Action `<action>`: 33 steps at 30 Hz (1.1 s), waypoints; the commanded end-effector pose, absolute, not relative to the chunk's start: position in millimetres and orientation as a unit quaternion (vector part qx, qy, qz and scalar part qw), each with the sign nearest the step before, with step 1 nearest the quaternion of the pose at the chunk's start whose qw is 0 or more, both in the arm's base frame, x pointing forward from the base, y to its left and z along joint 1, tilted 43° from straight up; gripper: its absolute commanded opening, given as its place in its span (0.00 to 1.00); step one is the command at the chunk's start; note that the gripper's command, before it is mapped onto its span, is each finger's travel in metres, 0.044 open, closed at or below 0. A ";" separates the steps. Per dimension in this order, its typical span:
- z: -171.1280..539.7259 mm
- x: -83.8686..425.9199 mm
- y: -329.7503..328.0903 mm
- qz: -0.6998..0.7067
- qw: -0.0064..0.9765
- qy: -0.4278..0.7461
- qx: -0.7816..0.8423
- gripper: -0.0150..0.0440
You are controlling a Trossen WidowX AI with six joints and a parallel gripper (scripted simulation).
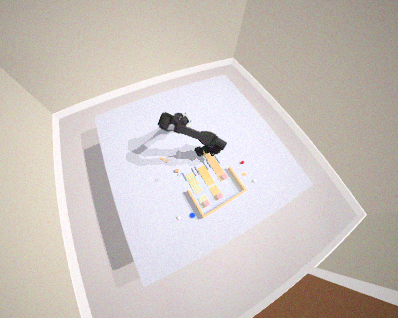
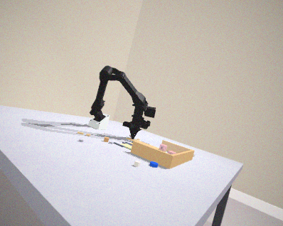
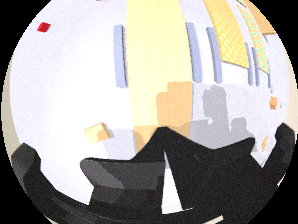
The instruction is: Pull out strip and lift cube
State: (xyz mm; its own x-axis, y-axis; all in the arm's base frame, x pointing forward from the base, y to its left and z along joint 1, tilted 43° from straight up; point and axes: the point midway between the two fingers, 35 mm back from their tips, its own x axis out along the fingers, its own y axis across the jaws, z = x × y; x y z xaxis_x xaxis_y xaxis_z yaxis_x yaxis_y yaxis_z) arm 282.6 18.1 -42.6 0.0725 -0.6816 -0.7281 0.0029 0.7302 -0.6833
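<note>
The black metal jaws (image 1: 201, 151) (image 2: 133, 136) are pressed together over the near end of the unbroken plain orange-yellow strip (image 1: 215, 167) (image 3: 159, 65). A pink cube (image 1: 223, 176) sits on its far end, away from the jaws.

The surface (image 1: 227, 250) (image 2: 133, 192) is pale lavender; one strip (image 1: 215, 166) (image 3: 159, 60) is plain yellow-orange, another (image 3: 229, 37) carries a yellow lattice, and a third (image 3: 256, 37) has turquoise marks.
</note>
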 end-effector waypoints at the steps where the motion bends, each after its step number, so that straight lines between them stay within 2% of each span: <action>1: -46.3 268.6 12.5 -0.254 0.672 0.643 -0.265 0.25; 33: -47.3 222.4 10.3 -0.254 0.671 0.644 -0.265 0.25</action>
